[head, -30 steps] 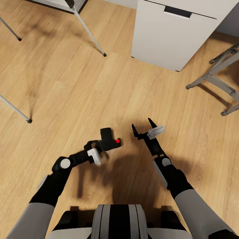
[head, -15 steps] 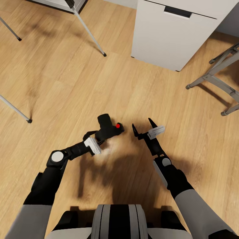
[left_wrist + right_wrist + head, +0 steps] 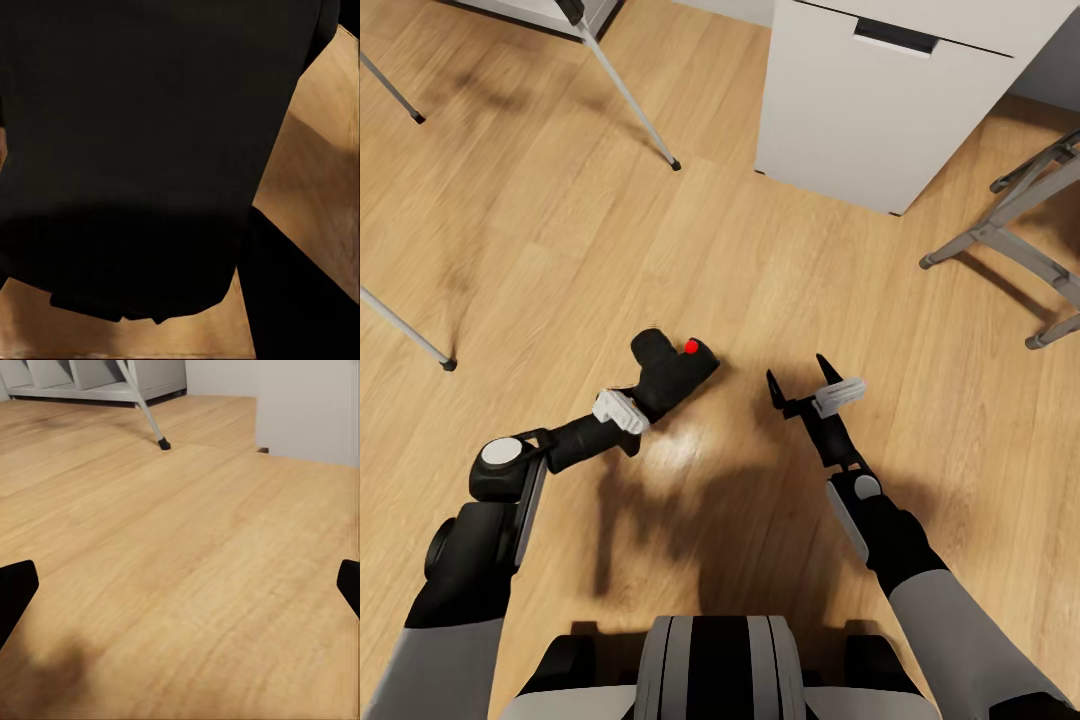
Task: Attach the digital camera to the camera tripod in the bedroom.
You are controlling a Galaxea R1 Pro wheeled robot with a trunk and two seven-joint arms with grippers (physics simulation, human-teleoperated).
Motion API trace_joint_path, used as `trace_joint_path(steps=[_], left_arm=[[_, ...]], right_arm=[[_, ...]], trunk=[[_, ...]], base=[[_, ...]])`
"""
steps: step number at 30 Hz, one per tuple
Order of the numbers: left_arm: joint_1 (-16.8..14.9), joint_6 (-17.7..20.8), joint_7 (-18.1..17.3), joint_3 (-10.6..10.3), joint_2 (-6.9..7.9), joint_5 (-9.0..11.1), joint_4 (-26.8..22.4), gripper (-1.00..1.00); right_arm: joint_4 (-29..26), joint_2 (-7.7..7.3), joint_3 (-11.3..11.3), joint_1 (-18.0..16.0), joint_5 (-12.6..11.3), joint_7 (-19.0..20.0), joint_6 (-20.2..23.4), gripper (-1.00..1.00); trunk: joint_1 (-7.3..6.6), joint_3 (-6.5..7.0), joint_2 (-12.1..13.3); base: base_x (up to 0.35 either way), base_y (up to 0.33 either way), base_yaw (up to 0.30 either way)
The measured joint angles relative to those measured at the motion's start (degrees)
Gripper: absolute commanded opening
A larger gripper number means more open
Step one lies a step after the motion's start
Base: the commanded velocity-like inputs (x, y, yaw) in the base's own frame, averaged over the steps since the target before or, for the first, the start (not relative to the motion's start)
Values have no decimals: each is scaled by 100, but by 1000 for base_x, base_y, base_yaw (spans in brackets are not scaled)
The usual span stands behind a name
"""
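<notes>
The wood floor (image 3: 560, 230) carries a white cabinet (image 3: 860, 110) ahead, the tripod (image 3: 625, 95) legs at upper left and a grey stool (image 3: 1020, 215) at right. The left gripper (image 3: 645, 395) is clamped on the camera (image 3: 665, 370), held above the floor with its red dot up. The right gripper (image 3: 805, 385) hangs beside it, jaws spread wide and holding nothing

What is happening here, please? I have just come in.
A two-armed robot stands on a light wood floor. Its left gripper is shut on the digital camera, a small black box with a red dot, and holds it above the floor. The right gripper is open and holds nothing. Thin silver legs of the camera tripod stand ahead, so the camera is not yet attached.
</notes>
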Motion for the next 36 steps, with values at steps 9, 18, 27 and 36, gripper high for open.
trace_joint_path(steps=[9, 18, 27, 36], left_arm=[[1, 687, -1076, 292, 12, 50, -62, -100], [1, 712, -2673, 840, 2, 58, -65, -100], [1, 714, -3020, 1411, -49, 62, -65, -100], [0, 783, -3024, 1630, -97, 65, -58, -100]], right_arm=[[0, 0, -34, 0, 3, 0, 0, 100], [0, -1, -29, 0, 5, 0, 2, 100], [0, -1, -28, 0, 5, 0, 0, 100], [0, 0, -28, 0, 5, 0, 18, 100]], trunk=[[0, 0, 0], [0, 0, 0], [0, 0, 0], [-8, 66, 4]], base=[[0, 0, 0], [0, 0, 0], [0, 0, 0], [0, 0, 0]])
